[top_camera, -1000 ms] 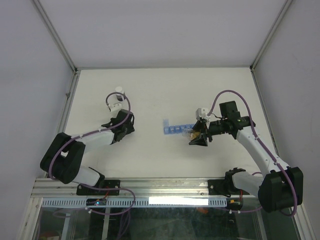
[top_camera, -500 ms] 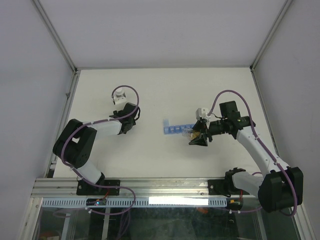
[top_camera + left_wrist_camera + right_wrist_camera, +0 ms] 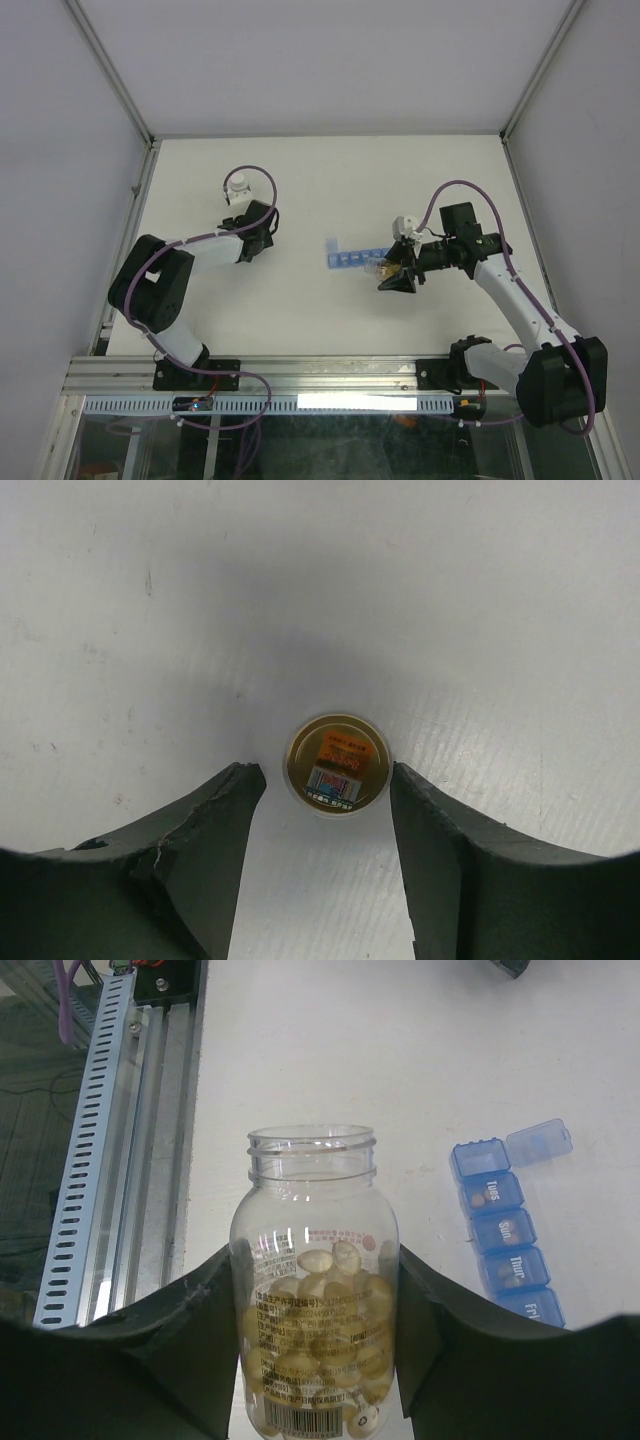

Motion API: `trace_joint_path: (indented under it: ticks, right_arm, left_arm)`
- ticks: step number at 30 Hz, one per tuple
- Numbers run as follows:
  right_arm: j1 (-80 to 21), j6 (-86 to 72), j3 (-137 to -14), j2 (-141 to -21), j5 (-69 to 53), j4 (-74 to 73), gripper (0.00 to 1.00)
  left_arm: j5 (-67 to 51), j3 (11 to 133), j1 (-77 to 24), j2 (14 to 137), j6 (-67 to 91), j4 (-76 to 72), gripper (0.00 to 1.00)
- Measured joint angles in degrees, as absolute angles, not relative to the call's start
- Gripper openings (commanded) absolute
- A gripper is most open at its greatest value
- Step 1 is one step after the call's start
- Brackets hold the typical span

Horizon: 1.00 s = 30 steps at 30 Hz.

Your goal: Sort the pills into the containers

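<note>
**A:** How many claws are there, and what does each one have?

**B:** Two. The right claw (image 3: 315,1260) is clenched round one clear bottle (image 3: 313,1185), a finger on each side. The bottle has no cap on it. The left claw (image 3: 322,780) is released. Its two fingers stand either side of one small round cap (image 3: 337,765) on the table (image 3: 320,170), with a gap showing on the cap's left side.

**A:** Where are the pills?

**B:** A heap of pale amber pills (image 3: 320,1330) fills the lower half of the bottle, too many to count. One brown speck shows through the lid marked Tues.

**A:** And the pill box?

**B:** There is one blue pill box (image 3: 500,1230), lying flat near the middle of the table, just left of the right claw. Five compartments show in the right wrist view before the finger cuts the row off. Four are closed. The end one has its lid flipped open.

**A:** And the cap?

**B:** It is on the far left, well apart from the box.
</note>
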State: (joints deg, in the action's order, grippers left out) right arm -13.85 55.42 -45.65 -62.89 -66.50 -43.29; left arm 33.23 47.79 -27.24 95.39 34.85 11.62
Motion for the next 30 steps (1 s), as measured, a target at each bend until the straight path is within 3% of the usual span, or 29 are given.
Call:
trace_joint_path:
  ticks: [7, 11, 14, 17, 18, 23, 27, 30]
  right_arm:
    - [-13.5, 55.4, -45.6, -62.3, -66.9, -43.6, 0.00]
    - [-13.2, 55.4, -45.6, -62.2, -66.9, -43.7, 0.00]
    - [-12.9, 55.4, -45.6, -62.2, -67.2, -43.7, 0.00]
    - [-11.9, 54.3, -45.8, -61.7, -68.5, -43.5, 0.00]
    - [-11.5, 52.6, -45.9, -61.1, -68.9, -43.0, 0.00]
    - [-10.2, 32.6, -48.1, -53.6, -67.8, -29.7, 0.00]
    - [-9.1, 12.6, -61.6, -52.5, -59.8, -18.6, 0.00]
    - [-6.7, -8.8, -69.1, -54.3, -57.4, -1.1, 0.00]
  left_arm:
    - [32.4, 48.1, -26.9, 95.1, 34.7, 12.4, 0.62]
    - [29.6, 47.7, -26.9, 92.6, 34.0, 15.4, 0.68]
    - [25.8, 46.5, -26.9, 86.8, 33.5, 16.8, 0.76]
    - [17.8, 44.5, -26.9, 76.2, 32.6, 15.3, 0.97]
    - [14.0, 43.3, -26.9, 71.9, 32.2, 13.3, 0.99]
    - [-5.4, 35.9, -26.9, 52.8, 32.5, -0.6, 0.99]
    - [-16.5, 35.0, -26.9, 48.0, 34.0, -9.1, 0.99]
    - [-22.3, 35.0, -26.9, 48.1, 35.8, -12.7, 0.99]
